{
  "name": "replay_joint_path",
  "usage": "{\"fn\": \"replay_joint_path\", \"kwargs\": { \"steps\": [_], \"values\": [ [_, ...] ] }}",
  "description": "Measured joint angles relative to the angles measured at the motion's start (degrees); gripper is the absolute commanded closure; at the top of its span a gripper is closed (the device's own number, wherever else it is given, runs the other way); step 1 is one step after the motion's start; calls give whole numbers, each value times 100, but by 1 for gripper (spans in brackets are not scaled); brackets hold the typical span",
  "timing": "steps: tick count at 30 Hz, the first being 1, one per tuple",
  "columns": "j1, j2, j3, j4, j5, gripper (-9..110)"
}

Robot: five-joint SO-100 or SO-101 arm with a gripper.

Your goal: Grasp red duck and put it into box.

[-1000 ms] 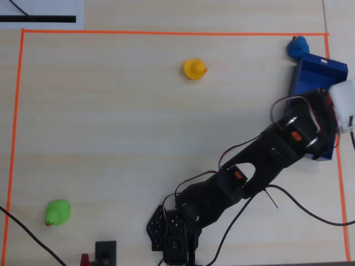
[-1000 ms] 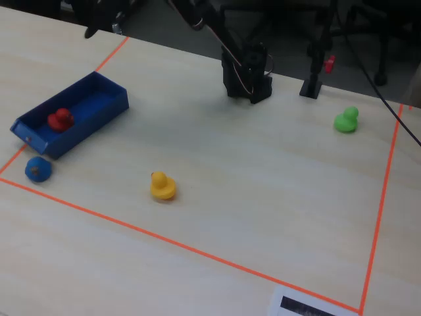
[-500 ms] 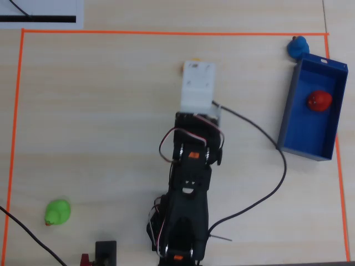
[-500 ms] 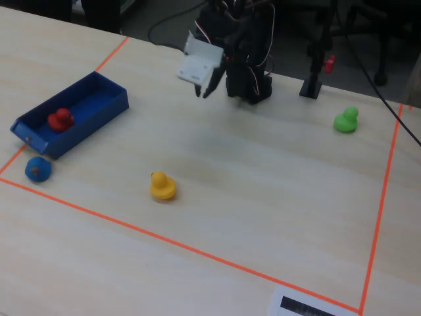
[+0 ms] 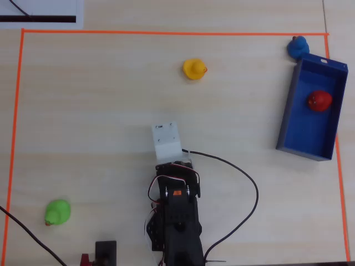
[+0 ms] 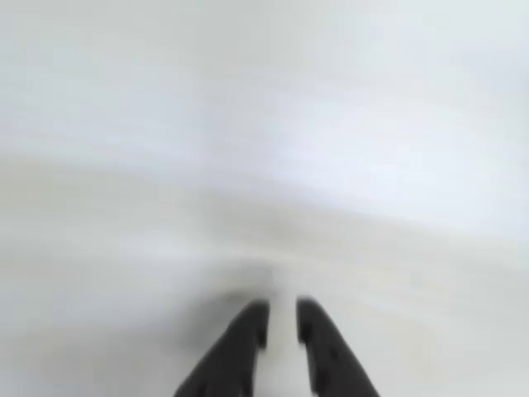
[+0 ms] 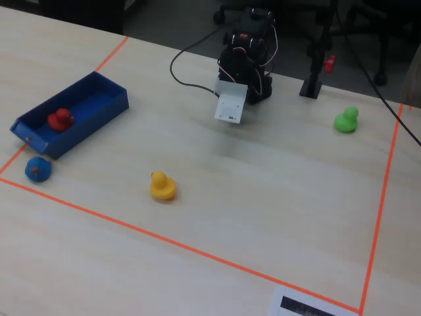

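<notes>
Status: task judged essentially complete. Red duck [image 5: 319, 101] sits inside the box [image 5: 294, 119], toward the end nearest the blue duck [image 5: 298, 46], which rests on the counter [image 5: 100, 111] just outside that end. Yellow duck [image 5: 194, 68] lies well apart from the box, mid-counter; green duck [image 5: 57, 212] lies farthest from it. Arm folded near its base, well away from the box. Gripper [image 6: 281, 318]: jaws empty, tips nearly together with a narrow gap in the blurred wrist view. Remaining: nothing evident beyond parking the arm.
</notes>
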Motion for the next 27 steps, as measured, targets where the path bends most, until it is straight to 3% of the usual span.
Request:
{"fn": "replay_joint_path", "kwargs": {
  "steps": [27],
  "values": [
    [-62, 580, 439, 44, 281, 99]
  ]
}}
